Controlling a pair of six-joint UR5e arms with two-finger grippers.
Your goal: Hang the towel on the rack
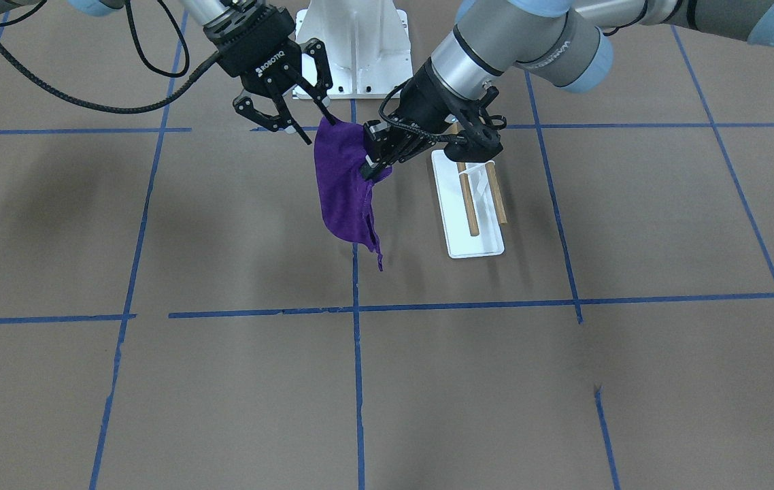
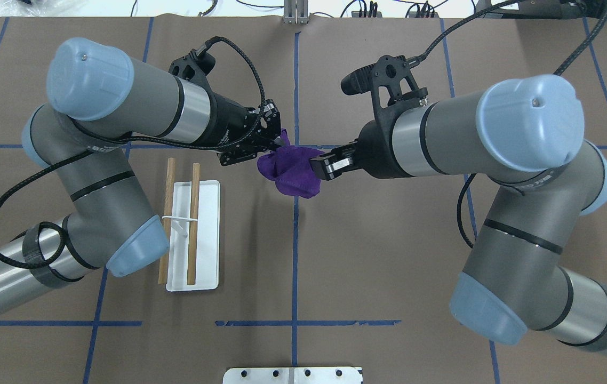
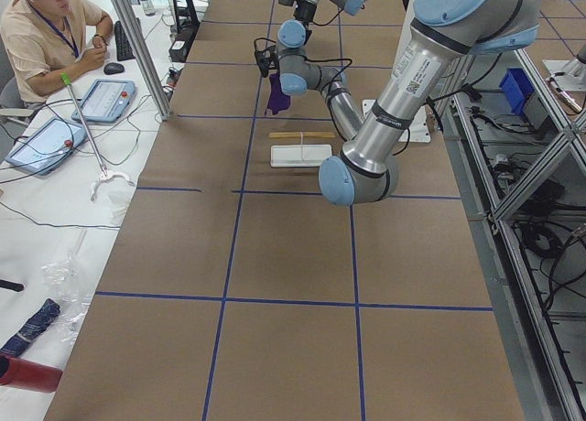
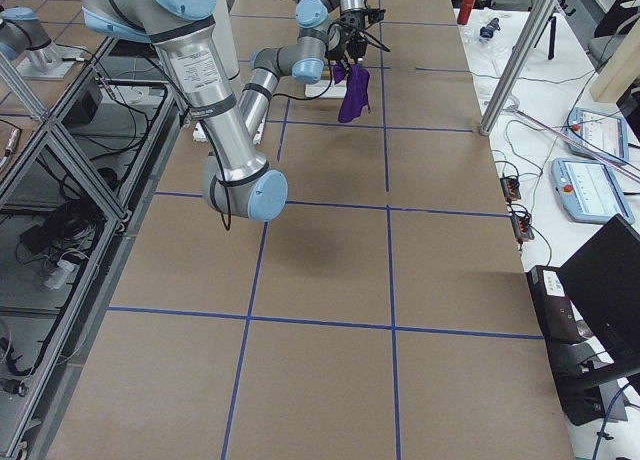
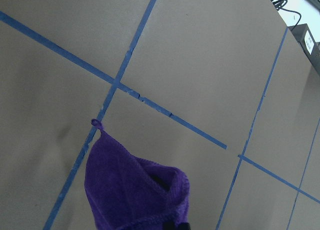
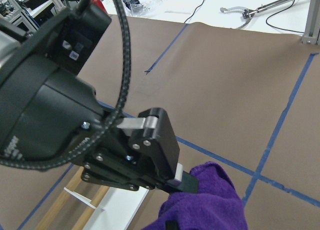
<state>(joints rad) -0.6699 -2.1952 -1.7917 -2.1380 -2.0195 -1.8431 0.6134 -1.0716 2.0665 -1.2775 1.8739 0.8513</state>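
Note:
The purple towel (image 1: 343,190) hangs bunched above the table near its middle. It also shows in the overhead view (image 2: 293,173) and both wrist views (image 5: 130,190) (image 6: 210,200). My left gripper (image 1: 368,169) is shut on the towel's upper edge, as the right wrist view (image 6: 182,182) shows. My right gripper (image 1: 321,133) has its jaws apart, and one fingertip touches the towel's raised top corner. The rack (image 1: 470,204) stands beside the towel under my left arm. It has two wooden dowels (image 2: 194,224) over a white base plate (image 2: 207,213).
A white metal pedestal (image 1: 353,41) with bolt holes stands at the robot's edge of the table (image 2: 293,375). My left arm's elbow (image 2: 133,245) hangs over the rack's near end. Blue tape lines cross the brown table. An operator (image 3: 46,27) sits off the far side.

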